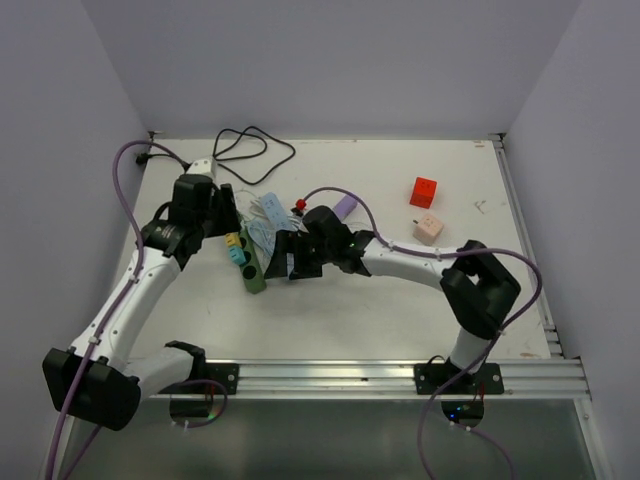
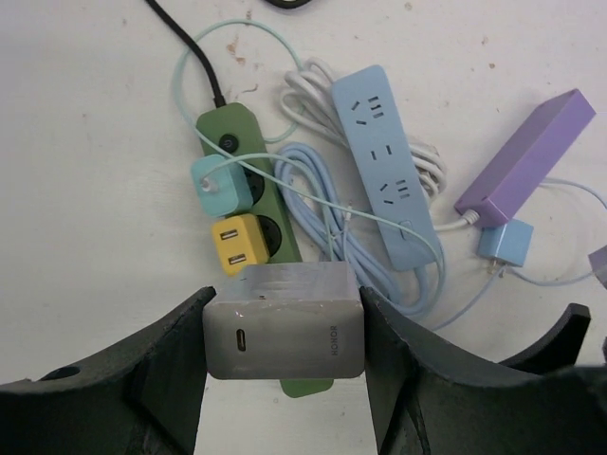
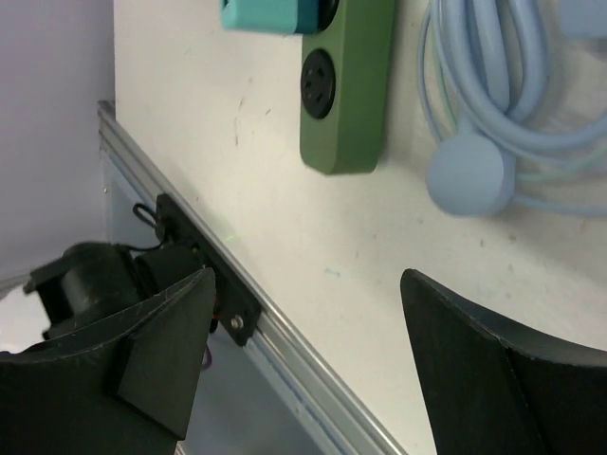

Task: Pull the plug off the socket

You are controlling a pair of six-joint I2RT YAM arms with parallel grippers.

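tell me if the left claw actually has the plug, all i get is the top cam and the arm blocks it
observer: yes. The left wrist view shows the left claw shut on a grey charger, squeezing it from both sides.
operator: any cable stuck in that charger
observer: no. Its usb-c port faces the camera and is empty.
operator: right claw holding anything
observer: no. The right wrist view shows the right claw open with nothing in it.

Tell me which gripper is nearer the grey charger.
Left. The left gripper is shut on the grey charger, touching both its sides. The right gripper is open, apart from it, near the other end of the green strip, beyond the yellow plug and the teal plug.
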